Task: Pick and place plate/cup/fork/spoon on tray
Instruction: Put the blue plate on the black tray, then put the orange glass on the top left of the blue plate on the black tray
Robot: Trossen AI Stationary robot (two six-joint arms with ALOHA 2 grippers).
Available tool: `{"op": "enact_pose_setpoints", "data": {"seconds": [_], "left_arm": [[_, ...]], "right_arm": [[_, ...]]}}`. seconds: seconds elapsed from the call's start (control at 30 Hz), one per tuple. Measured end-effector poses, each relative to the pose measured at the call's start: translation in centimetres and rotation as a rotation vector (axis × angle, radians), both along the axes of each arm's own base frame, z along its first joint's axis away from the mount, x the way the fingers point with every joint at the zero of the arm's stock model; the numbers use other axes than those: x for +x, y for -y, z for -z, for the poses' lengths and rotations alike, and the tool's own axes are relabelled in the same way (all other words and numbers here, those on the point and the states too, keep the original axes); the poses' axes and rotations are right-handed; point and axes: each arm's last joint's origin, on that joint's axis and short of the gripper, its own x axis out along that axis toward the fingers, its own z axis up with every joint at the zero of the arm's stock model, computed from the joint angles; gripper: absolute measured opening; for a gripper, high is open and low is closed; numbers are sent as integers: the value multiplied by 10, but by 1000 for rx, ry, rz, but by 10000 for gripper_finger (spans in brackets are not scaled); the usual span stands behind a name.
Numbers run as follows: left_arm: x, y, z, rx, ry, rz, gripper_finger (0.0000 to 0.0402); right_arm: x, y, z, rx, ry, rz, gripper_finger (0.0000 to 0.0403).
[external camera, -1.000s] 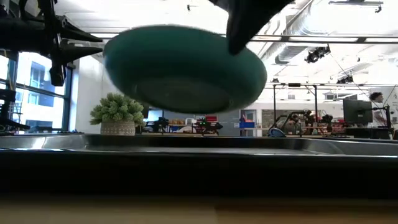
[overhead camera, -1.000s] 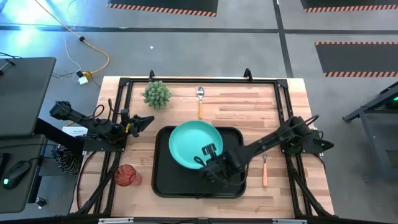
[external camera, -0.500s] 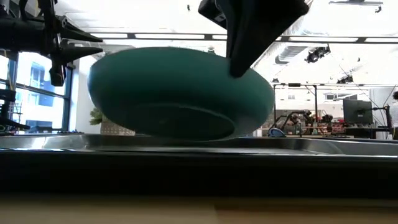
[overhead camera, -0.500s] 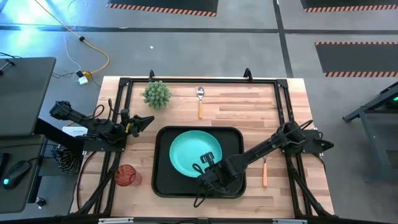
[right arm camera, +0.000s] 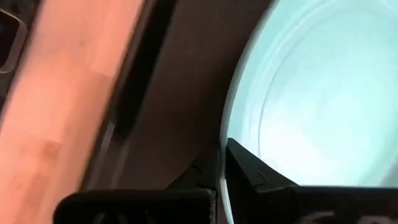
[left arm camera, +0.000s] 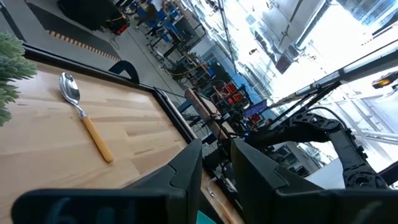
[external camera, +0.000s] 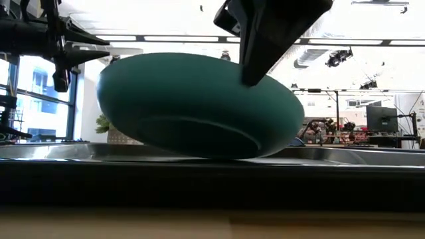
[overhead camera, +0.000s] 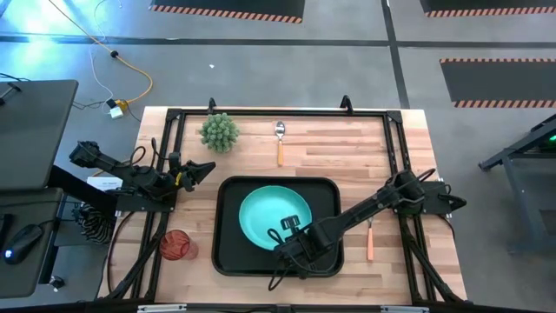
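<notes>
The plate [external camera: 199,106] has dropped since a second ago; its lower edge now touches the tray [overhead camera: 228,252], frame centre. Your right gripper [overhead camera: 287,228] stays clamped on its rim. Release next.

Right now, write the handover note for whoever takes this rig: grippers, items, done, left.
Right gripper: shut on the plate rim, holding it tilted over the tray; in the low view one edge is at the tray floor, the other raised.
Left gripper: parked at the table's left edge, holding nothing.
Cup: on the table left of the tray.
Spoon: on the table beyond the tray.
Fork: on the table right of the tray.
Done: plate brought over the tray, not released.
Left: release plate; then cup, fork and spoon.
</notes>
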Motion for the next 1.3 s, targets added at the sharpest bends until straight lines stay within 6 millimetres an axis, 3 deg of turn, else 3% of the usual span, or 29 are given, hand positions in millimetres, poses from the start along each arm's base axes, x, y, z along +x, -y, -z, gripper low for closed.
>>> {"op": "enact_pose_setpoints", "data": {"seconds": [0.33, 0.63, 1.0, 1.3], "left_arm": [[0, 0, -1, -3, 6, 1, 76], [0, 0, 0, -1, 5, 11, 76], [0, 0, 0, 0, 4, 11, 76], [0, 0, -1, 12, 0, 14, 76]], "right_arm": [[8, -5, 29, 75, -90, -15, 0], [9, -5, 29, 88, -80, -20, 3], [9, -6, 29, 101, -86, -32, 59], [11, -4, 25, 101, -78, -21, 64]]}}
